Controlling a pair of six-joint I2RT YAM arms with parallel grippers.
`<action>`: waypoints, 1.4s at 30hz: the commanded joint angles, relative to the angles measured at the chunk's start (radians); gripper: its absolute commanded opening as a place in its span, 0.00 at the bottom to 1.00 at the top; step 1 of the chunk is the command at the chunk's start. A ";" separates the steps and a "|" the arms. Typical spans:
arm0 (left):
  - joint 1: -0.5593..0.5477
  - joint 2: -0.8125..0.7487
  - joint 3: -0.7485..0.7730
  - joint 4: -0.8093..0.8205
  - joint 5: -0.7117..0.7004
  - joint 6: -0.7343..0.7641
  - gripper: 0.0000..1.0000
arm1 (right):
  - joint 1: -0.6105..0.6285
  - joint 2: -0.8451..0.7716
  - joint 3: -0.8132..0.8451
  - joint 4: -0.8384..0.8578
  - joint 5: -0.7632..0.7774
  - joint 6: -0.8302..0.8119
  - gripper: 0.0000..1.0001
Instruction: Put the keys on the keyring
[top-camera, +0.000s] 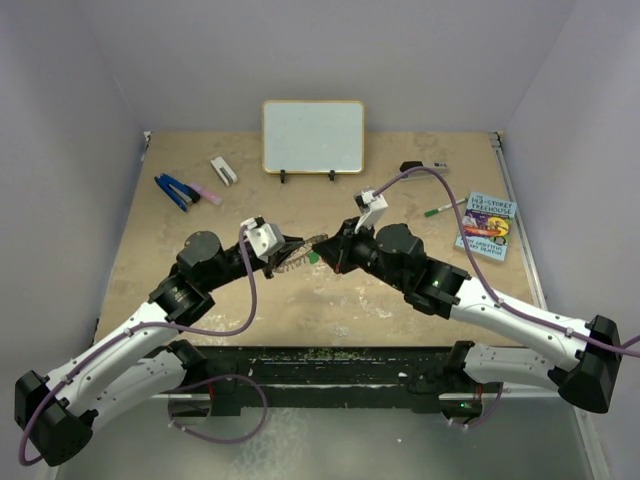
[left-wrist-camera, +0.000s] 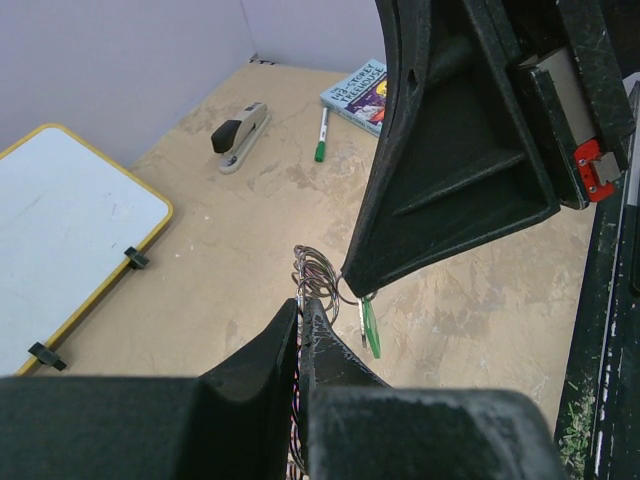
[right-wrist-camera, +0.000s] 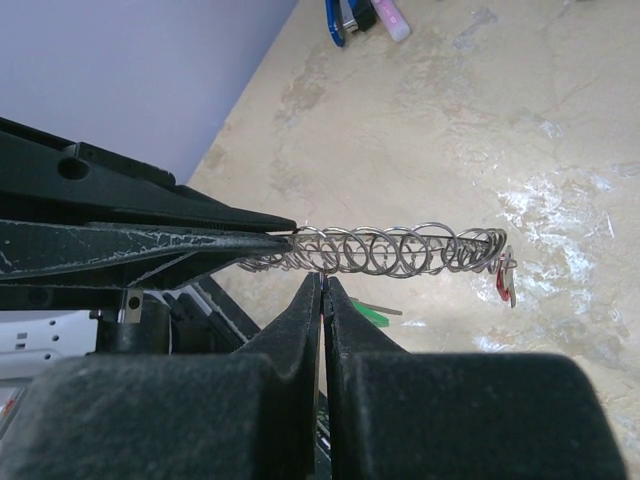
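left hand (left-wrist-camera: 300, 312) clenched on keyring (right-wrist-camera: 400, 250); green key (left-wrist-camera: 371, 328) pinched by right hand (right-wrist-camera: 322, 286) beside keyring; loop to be threaded slowly.

One keyring (right-wrist-camera: 390, 250) and two keys: one green key (left-wrist-camera: 370, 328), one red key (right-wrist-camera: 505, 283). Two grippers at mid-frame in the overhead view: left gripper (top-camera: 292, 250), right gripper (top-camera: 333, 252). One whiteboard (top-camera: 312, 136), one stapler (left-wrist-camera: 240, 128), one pen (left-wrist-camera: 321, 135), one book (top-camera: 486, 226). At upper left, one blue-handled tool (top-camera: 175, 192), one pink piece (top-camera: 207, 194), one white piece (top-camera: 224, 171).
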 joint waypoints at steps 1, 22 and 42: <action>0.004 -0.026 0.029 0.082 0.019 -0.014 0.04 | 0.003 -0.008 0.047 0.040 0.044 0.011 0.00; 0.004 -0.026 0.015 0.086 0.018 -0.005 0.04 | 0.004 0.005 0.079 0.036 0.054 0.008 0.00; 0.004 -0.034 0.029 0.096 0.018 -0.012 0.04 | 0.001 0.006 0.072 -0.005 0.083 0.038 0.00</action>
